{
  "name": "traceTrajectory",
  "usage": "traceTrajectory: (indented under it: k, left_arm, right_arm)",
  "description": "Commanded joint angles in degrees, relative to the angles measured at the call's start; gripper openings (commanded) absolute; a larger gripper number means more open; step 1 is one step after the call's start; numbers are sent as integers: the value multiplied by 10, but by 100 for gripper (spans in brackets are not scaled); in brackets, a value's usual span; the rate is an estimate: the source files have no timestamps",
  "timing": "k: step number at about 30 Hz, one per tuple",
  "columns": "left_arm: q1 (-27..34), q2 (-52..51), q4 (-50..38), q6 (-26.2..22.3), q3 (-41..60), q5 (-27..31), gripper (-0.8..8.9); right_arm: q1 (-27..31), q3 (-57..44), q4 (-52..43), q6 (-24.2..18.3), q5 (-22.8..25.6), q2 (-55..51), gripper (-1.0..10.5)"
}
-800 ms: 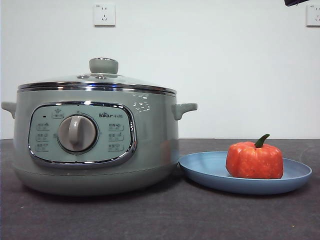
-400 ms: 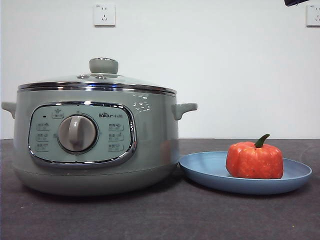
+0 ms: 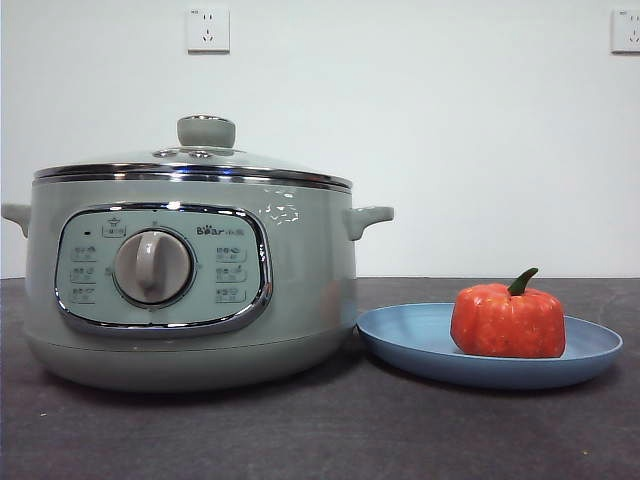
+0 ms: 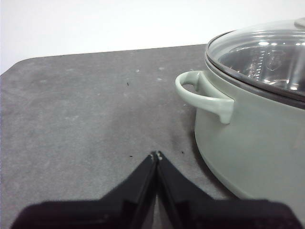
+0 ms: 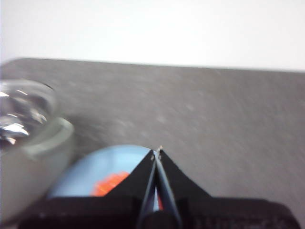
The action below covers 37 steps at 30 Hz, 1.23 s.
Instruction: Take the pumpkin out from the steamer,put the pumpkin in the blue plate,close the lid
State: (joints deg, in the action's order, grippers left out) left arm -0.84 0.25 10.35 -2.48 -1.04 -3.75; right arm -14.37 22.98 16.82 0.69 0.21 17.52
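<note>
Steamer (image 3: 190, 285) sits left on the tabletop (image 3: 320, 435), lid (image 3: 195, 160) seated flat, knob up. Plate (image 3: 420, 345) just right of it. Pumpkin (image 3: 507, 320) upright on the plate's right half, stem (image 3: 522, 281) curving up-right. Left claw (image 4: 156, 156) clenched, empty, over tabletop beside the steamer handle (image 4: 205, 94). Right claw (image 5: 157, 151) clenched, empty, raised clear of the plate and pumpkin.
</note>
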Motion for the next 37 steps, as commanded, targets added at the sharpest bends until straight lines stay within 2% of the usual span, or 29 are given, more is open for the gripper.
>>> traceTrajectory:
  k: [1,7,16,24,27,37]
  left_arm:
    - [2,-2,0,2,9,-3,-3]
    - [2,-2,0,2,9,-3,-3]
    - [2,-2,0,2,9,-3,-3]
    - [2,-2,-1,2,9,-3,-3]
    - [2,-2,-1,2,9,-3,-3]
    - [2,-2,-1,2,9,-3,-3]
  right_arm:
    - [44,-69,-17,-6,-4,-51,-17]
    - [80,-153,-18,-6,-3,-118,-17]
    - [81,-209,-27,-4,-3,-162,-17]
    - [81,-214,-35,-5,-3,-169,-17]
    - [81,-213,-35,20,-3,-169,-17]
    - [81,-213,-35,19,1,-168,-17]
